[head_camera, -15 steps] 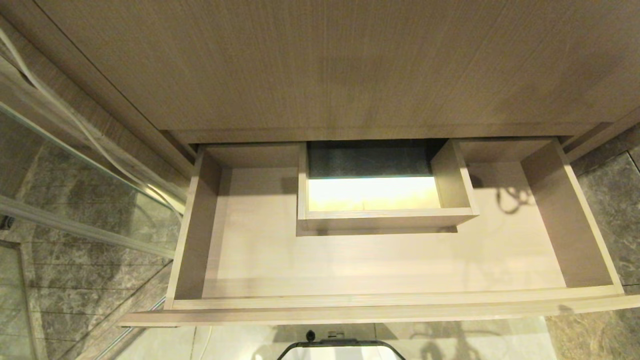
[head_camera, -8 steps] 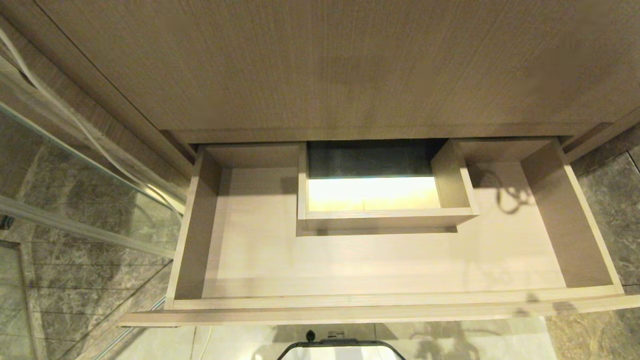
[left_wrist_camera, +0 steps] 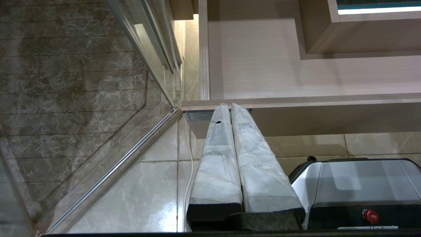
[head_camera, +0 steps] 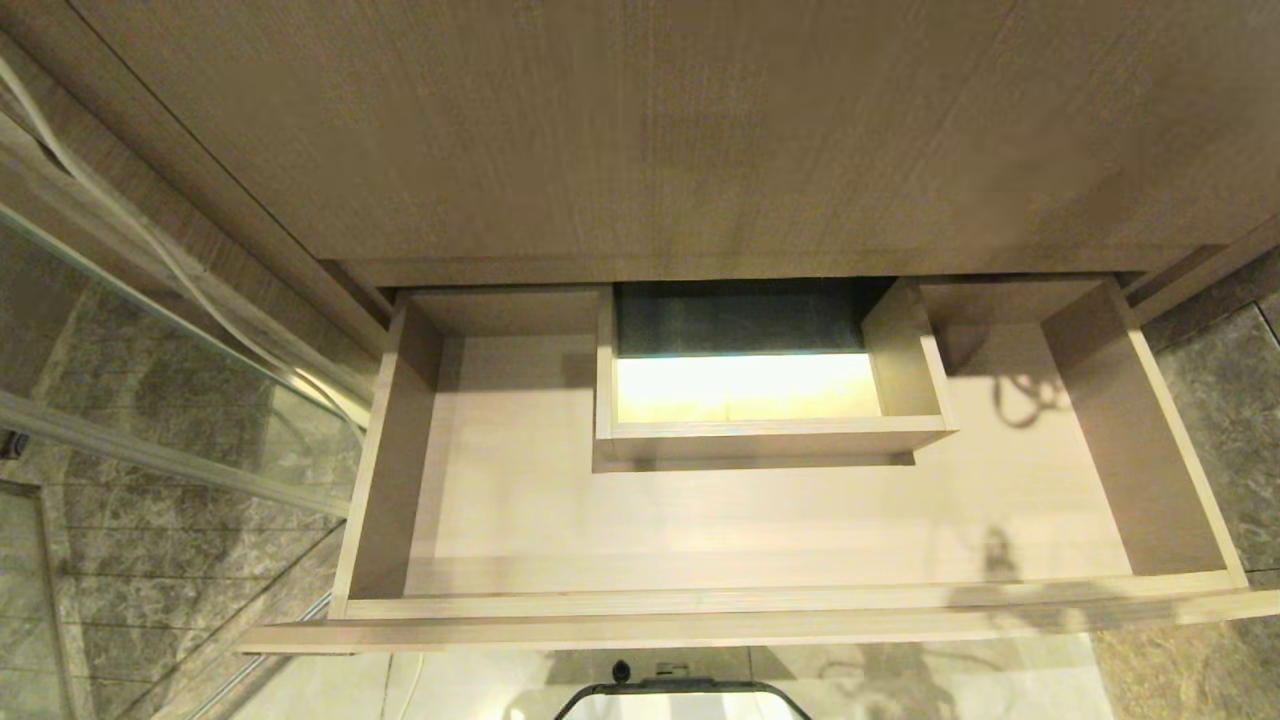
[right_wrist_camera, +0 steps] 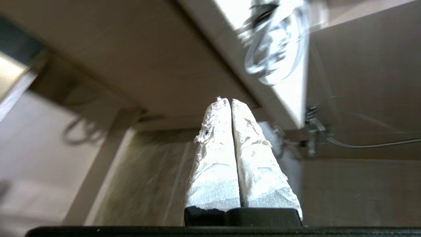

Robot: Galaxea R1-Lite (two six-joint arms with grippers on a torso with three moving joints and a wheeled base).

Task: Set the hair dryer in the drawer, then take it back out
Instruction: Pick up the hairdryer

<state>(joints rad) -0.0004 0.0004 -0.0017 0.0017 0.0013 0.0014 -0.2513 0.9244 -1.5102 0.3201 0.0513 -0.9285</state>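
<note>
The drawer (head_camera: 780,605) is pulled open, and its floor and the boxed cutout (head_camera: 770,430) at the back centre hold nothing. In the right wrist view a blurred white and grey round thing with looped cord (right_wrist_camera: 274,42), apparently the hair dryer, lies on a bright ledge above the cabinet. My right gripper (right_wrist_camera: 227,100) is shut and holds nothing. It points up along the cabinet's right side, well short of that ledge. My left gripper (left_wrist_camera: 227,106) is shut and parked just under the drawer's front left corner (left_wrist_camera: 194,104). Neither gripper shows in the head view.
A glass shower panel (head_camera: 150,400) and dark stone tiles flank the drawer on the left. The taller wood panel (head_camera: 650,130) rises above it. A metal fitting with a cable (right_wrist_camera: 312,131) sits on the wall to the right. My grey base (left_wrist_camera: 355,184) stands below the drawer front.
A shadow has crept from the floor at the front right onto the drawer's front right corner. The drawer itself has not moved.
</note>
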